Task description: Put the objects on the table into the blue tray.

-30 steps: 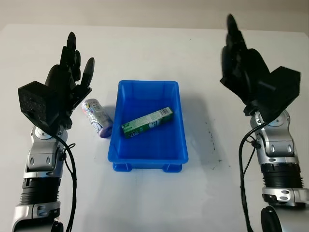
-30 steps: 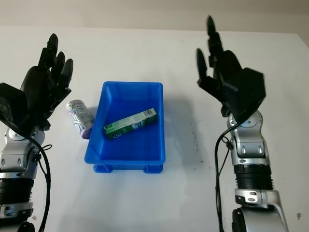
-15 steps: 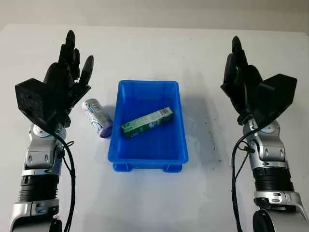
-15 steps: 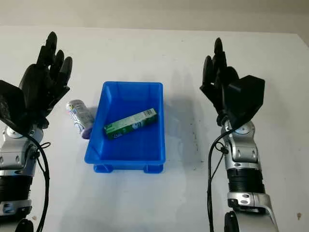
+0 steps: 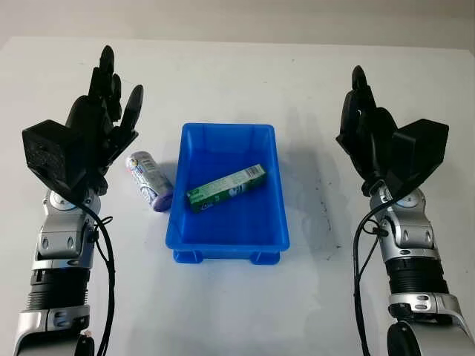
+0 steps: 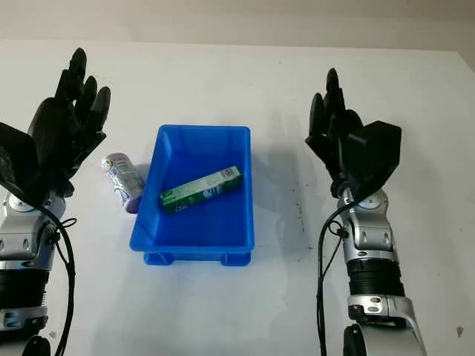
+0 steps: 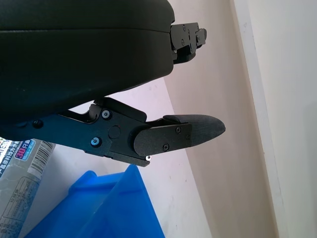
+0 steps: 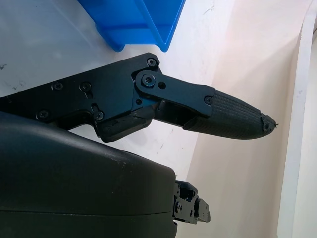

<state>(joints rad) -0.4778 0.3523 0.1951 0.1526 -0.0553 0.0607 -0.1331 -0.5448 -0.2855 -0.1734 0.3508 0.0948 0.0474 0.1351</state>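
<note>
One item left: purple-capped tube (image 5: 149, 180) lying just left of blue tray (image 5: 227, 251) | looks light, rigid, prone to roll; grip mid-body across its width | left hand (image 5: 93, 137) released above it, right hand (image 5: 375, 144) released, well right of tray | green box (image 5: 226, 188) already inside

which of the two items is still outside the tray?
The purple-capped can, lying on its side on the table against the blue tray's outer wall by the open left hand. The green box lies inside.
</note>
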